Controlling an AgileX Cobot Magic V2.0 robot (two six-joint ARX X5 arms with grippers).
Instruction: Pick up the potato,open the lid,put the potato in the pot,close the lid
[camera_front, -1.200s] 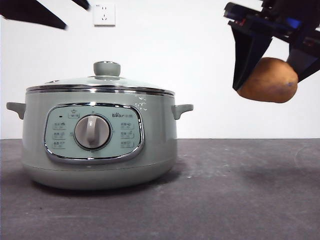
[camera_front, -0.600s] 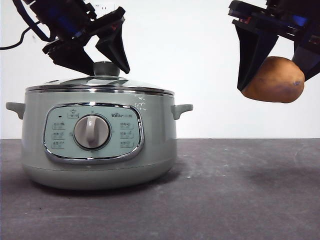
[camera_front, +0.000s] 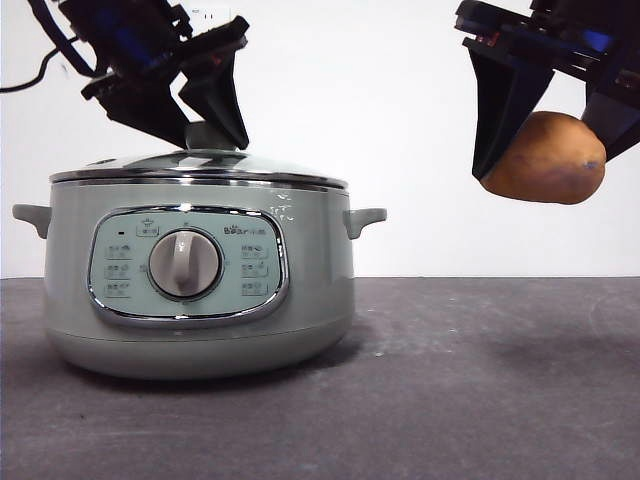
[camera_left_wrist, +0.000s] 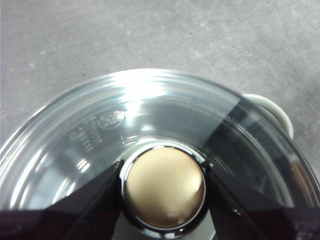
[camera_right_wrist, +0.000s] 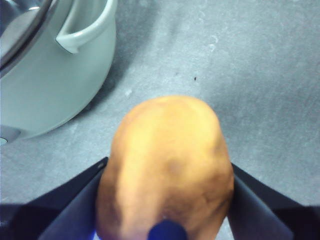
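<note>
Potato (camera_front: 543, 158), egg-shaped and orange-brown, is hanging in the air to the side of the pot (camera_front: 200, 280), well above the grey table (camera_front: 480, 380); the right gripper (camera_front: 545, 150) is gripping it between its two black jaws, which are pressing on opposite flanks. The right wrist view is adding what the front view cannot: bare table is lying beneath the potato (camera_right_wrist: 167, 170), and one pot handle (camera_right_wrist: 85, 27) is standing clear of it, with open room between. The lid (camera_front: 200, 168) is sitting closed on the pot's rim. The left gripper (camera_front: 205, 125) is straddling the lid's knob (camera_front: 208, 135); in the left wrist view the jaws are flanking the knob (camera_left_wrist: 164, 186) on both sides (whether they are touching it cannot be told, so the grip is uncertain). That view is tinting the knob golden and showing the glass dome (camera_left_wrist: 150, 115), whereas the front view is hiding most of the knob behind a jaw. Both arms are being cut off by the front picture's top edge. The pot's interior is hard to make out through reflections.
</note>
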